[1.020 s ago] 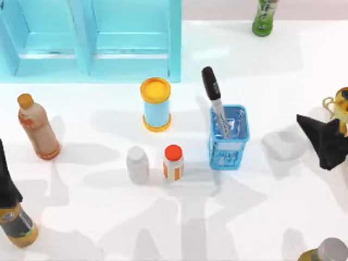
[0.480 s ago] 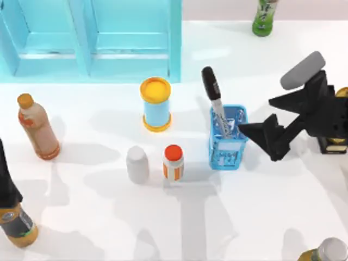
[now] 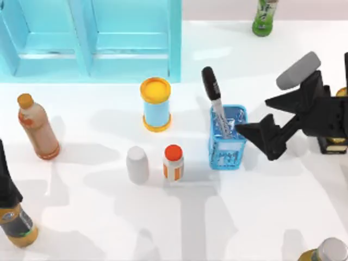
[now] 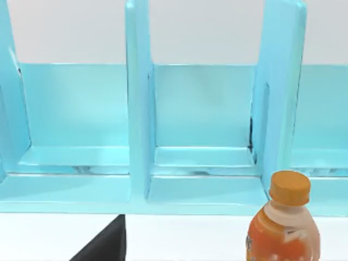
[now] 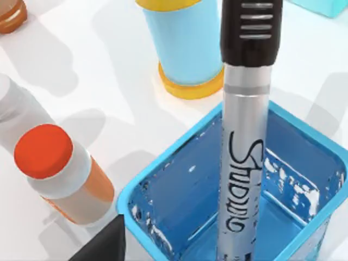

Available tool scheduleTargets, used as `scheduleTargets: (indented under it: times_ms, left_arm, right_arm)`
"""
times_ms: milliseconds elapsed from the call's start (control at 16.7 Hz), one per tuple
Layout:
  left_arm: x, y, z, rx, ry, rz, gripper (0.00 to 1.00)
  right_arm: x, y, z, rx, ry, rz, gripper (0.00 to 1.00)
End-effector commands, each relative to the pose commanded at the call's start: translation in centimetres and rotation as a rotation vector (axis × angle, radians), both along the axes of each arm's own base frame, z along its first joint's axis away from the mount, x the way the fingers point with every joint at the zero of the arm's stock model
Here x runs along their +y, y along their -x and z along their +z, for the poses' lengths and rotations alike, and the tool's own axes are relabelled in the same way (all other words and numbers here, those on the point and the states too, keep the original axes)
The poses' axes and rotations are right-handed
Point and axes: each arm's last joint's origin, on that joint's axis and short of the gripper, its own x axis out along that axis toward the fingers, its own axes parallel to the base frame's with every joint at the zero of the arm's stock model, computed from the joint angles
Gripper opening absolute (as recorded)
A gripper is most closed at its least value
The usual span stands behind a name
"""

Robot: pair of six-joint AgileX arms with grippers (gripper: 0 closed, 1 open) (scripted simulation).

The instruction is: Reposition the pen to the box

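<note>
The pen (image 3: 213, 95), with a black cap and a silver-grey barrel, stands tilted inside the small blue box (image 3: 227, 145), cap up and leaning toward the back of the table. In the right wrist view the pen (image 5: 244, 136) rises out of the box (image 5: 163, 179) close to the camera. My right gripper (image 3: 253, 115) hovers just right of the box, open, with nothing between its fingers. One of its fingers (image 5: 103, 242) shows as a black tip. My left gripper (image 3: 5, 182) stays parked at the table's left edge, open.
Left of the box stand a yellow-lidded blue canister (image 3: 156, 104), an orange-capped bottle (image 3: 173, 162) and a white bottle (image 3: 137, 164). A juice bottle (image 3: 37, 126) stands far left, a green bottle (image 3: 264, 16) at the back. A cyan shelf (image 3: 92, 38) fills the back left.
My right gripper came in from the table's right edge to beside the box, then crept slightly closer. The pen and the box have not moved.
</note>
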Motion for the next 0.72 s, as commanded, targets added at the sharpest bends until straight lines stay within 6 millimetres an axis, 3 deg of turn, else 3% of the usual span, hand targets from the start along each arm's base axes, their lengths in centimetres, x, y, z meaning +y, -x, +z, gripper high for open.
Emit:
scheduleTargets:
  times_ms: [420, 720]
  left_arm:
    - [0.0, 0.0, 0.0, 0.0, 0.0, 0.0, 1.0]
    - [0.0, 0.0, 0.0, 0.0, 0.0, 0.0, 1.0]
  right_arm:
    - [3.0, -3.9, -4.0, -0.006, -0.002, 0.003, 1.0]
    - [6.8, -4.5, -5.1, 0.0, -0.001, 0.007, 1.0]
